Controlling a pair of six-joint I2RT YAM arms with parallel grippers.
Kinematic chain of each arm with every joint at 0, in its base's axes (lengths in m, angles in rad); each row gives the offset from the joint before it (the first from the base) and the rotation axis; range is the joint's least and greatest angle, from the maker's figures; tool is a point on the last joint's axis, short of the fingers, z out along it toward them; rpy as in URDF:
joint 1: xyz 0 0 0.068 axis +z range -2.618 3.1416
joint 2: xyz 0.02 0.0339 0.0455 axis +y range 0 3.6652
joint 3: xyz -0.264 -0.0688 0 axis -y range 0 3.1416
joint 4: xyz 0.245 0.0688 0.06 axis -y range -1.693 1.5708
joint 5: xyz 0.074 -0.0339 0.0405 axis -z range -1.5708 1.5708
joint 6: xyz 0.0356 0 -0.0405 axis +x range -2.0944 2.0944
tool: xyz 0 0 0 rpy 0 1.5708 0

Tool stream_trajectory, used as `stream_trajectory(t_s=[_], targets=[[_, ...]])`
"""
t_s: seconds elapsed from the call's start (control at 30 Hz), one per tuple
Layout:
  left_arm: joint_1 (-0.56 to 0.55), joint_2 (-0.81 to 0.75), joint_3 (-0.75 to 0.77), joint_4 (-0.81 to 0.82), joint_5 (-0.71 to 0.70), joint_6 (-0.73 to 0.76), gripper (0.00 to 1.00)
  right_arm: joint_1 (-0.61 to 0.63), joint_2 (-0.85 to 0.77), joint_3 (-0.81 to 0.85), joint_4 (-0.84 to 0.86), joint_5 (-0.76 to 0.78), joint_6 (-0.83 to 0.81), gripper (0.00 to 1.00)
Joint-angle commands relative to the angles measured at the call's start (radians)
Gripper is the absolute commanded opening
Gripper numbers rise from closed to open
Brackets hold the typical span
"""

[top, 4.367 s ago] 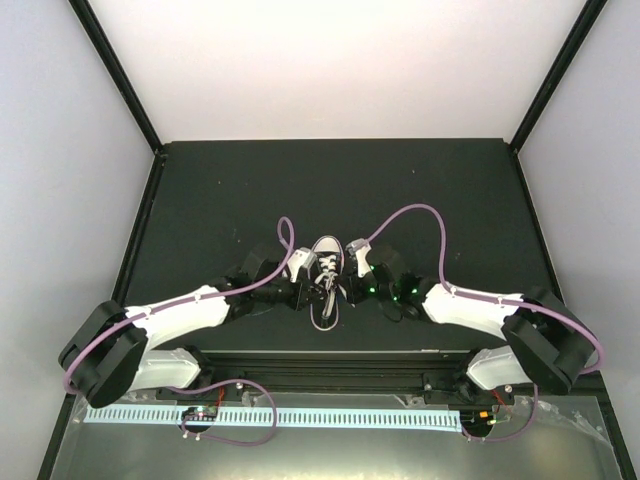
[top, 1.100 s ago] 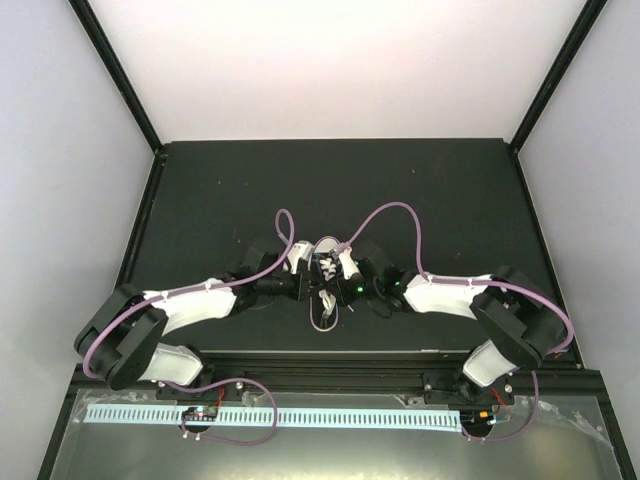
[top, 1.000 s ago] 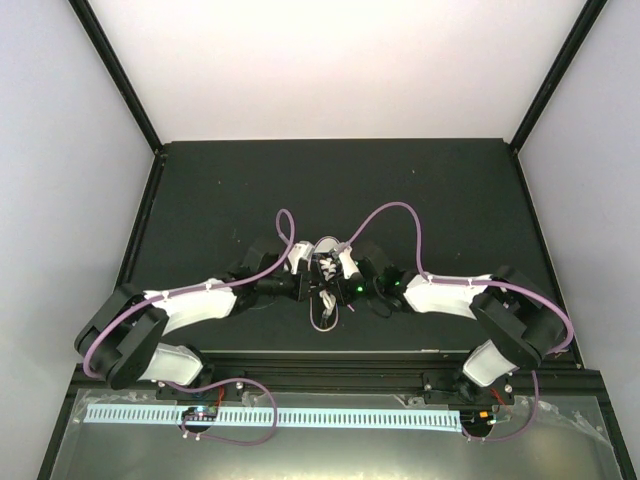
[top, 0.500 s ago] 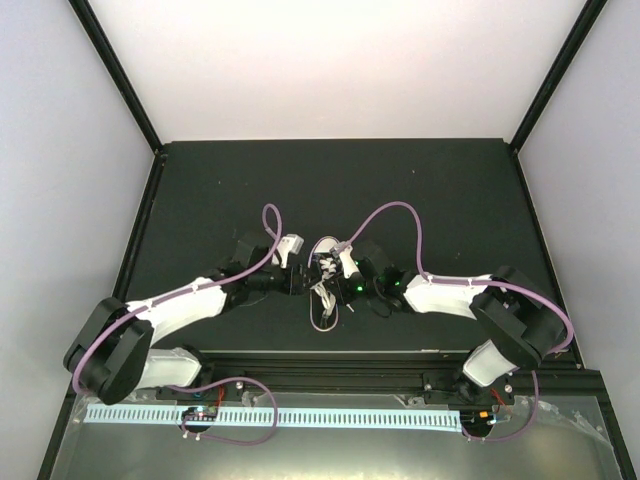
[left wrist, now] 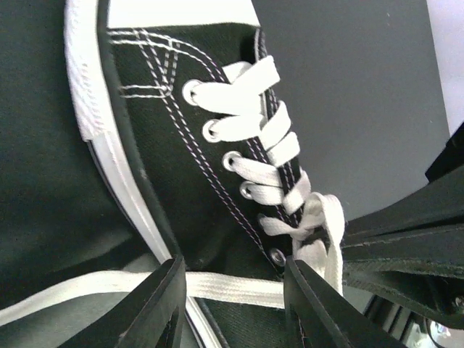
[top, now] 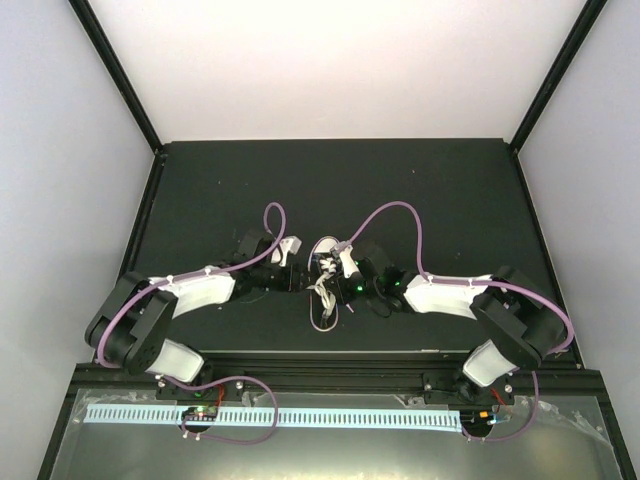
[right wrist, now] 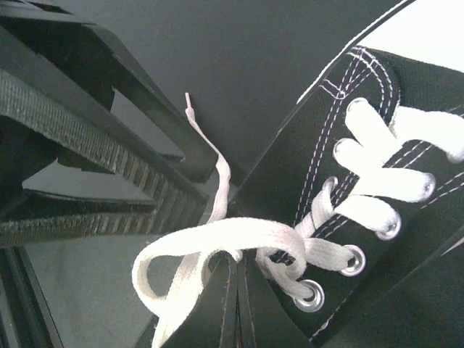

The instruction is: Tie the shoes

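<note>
1. The shoe (left wrist: 167, 138) lies in the middle of the desk (top: 330, 180), near the front edge, between the two hands.
2. The left hand (left wrist: 232, 308) is spread wide. A loose lace end (left wrist: 94, 286) runs across between its fingers, but the hand grips nothing.
3. The right hand (right wrist: 237, 304) is pressed together. It looks to be pinching a lace loop (right wrist: 174, 254) by the top of the shoe.
4. The shoe is small and probably light, so a hard pull could drag it along.
5. The laces (left wrist: 254, 156) are flat, white and floppy. They bend easily and may slip out. It is best to grab one flat between the fingers, not at the tip.
6. The side of the shoe is black cloth with white stitches. The toe cap (left wrist: 181, 11) is smooth white rubber. The sole edge (left wrist: 83, 72) is bumpy. The lace holes have shiny metal rings (right wrist: 313, 295).
</note>
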Motion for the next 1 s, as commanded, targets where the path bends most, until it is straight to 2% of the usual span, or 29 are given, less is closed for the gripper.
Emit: stream_trajectory(t_s=[0.0,0.37,0.97], targets=[[0.003,0.02,0.037,0.032,0.113,0.04,0.39,0.006,-0.019,-0.004,0.009,0.016,0.002,0.02],[-0.002,0.039,0.037,0.076,0.206,0.053,0.4,0.005,-0.011,0.003,0.006,0.011,0.002,0.02],[-0.008,0.084,0.045,0.165,0.252,0.01,0.4,0.005,-0.017,0.003,0.003,0.007,0.0,0.02]])
